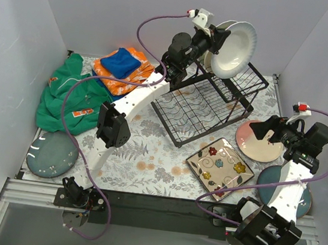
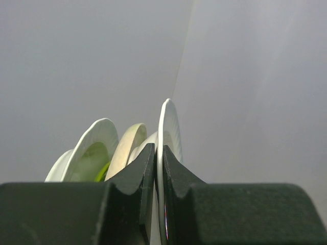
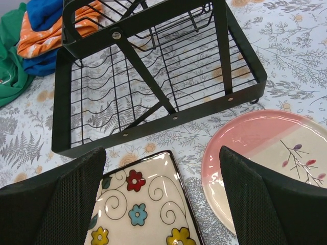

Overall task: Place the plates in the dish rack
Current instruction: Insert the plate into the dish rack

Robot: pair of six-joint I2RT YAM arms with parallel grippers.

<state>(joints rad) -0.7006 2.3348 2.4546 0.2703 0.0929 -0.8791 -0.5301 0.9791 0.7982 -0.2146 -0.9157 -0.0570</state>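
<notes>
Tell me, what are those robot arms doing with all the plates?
They are loading plates into the black dish rack. The left pincer is shut on a white plate, holding it on edge at the rack's raised part, beside other plates standing there. The right pincer is open, above the pink-and-cream plate and next to the square flowered plate. Both of those, plus two dark teal plates, lie on the table.

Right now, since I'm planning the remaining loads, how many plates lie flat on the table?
4: one dark teal plate near left, square flowered plate centre-right, pink-and-cream plate beside it, second teal plate partly under the right arm. More may be hidden.
</notes>
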